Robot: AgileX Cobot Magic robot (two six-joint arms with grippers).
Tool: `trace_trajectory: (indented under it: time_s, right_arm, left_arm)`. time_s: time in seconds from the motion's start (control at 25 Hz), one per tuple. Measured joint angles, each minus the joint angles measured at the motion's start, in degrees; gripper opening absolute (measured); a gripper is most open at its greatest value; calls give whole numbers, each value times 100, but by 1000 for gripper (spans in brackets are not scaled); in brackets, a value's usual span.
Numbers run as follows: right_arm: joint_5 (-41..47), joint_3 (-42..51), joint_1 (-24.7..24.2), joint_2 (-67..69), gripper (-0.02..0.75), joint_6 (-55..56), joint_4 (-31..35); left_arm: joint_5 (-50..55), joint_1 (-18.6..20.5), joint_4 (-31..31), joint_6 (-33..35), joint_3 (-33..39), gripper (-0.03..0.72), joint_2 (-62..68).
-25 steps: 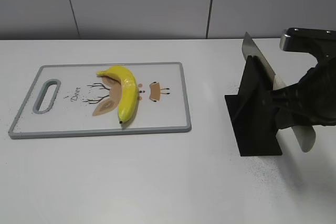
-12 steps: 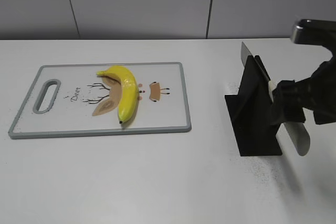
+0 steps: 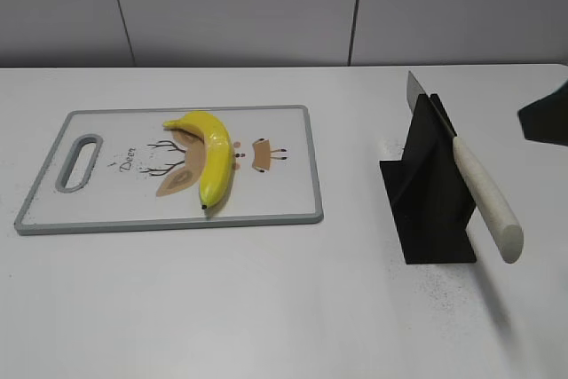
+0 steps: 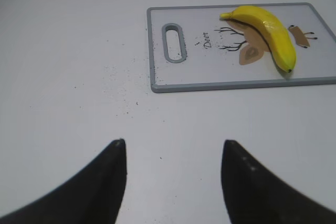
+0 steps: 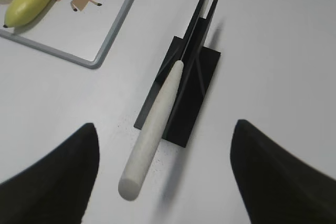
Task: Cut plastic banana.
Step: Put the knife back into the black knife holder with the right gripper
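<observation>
The banana [image 3: 211, 160] lies on the board [image 3: 293, 206], toward the left side of the table [image 3: 266, 308], its stem end toward the far edge and its dark tip toward the near edge. It partly covers the deer print on the board, but I can still see the word beside the handle slot [image 3: 78, 162], a few antler lines and tan parts of the deer on both sides of the banana.

My knife [image 3: 484, 197] sits in the black stand [image 3: 430, 193] on the right side of the table, blade [image 3: 414, 88] pointing to the far edge, pale handle sticking out past the stand toward the near edge and slanting up free of the tabletop. Most of the blade is hidden inside the stand's slot; only its tip shows above.

My right gripper [image 5: 163, 177] hangs above the knife handle with its fingers [image 5: 58, 177] spread wide, one on each side, touching nothing. From outside only a dark corner of that arm [image 3: 546, 117] shows, cut off at the right edge.

My left gripper [image 4: 173, 182] hovers over bare tabletop near the left edge, well apart from the board, fingers parted with nothing between them. Only the fingertips show at the bottom of the left wrist view; the outside camera does not see this arm. Dark specks dot the tabletop near the board's handle end.
</observation>
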Motion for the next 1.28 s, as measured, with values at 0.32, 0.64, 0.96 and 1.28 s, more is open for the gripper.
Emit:
trace_trajectory:
  time_s: [0.32,0.64,0.96,1.28]
  right_arm:
    - [757,877,0,-1503,580,-403,184]
    - [1468,1597,0,-3323,576,-421,333]
    - [1811,1758,0,-4527,575,-421,333]
    - [1826,1764,0,-5410,574,-421,339]
  left_arm:
    - [0,0,0,0,0,560,0]
    - [0,0,0,0,0,560,0]
    - [0,0,0,0,0,560,0]
    - [0,0,0,0,0,560,0]
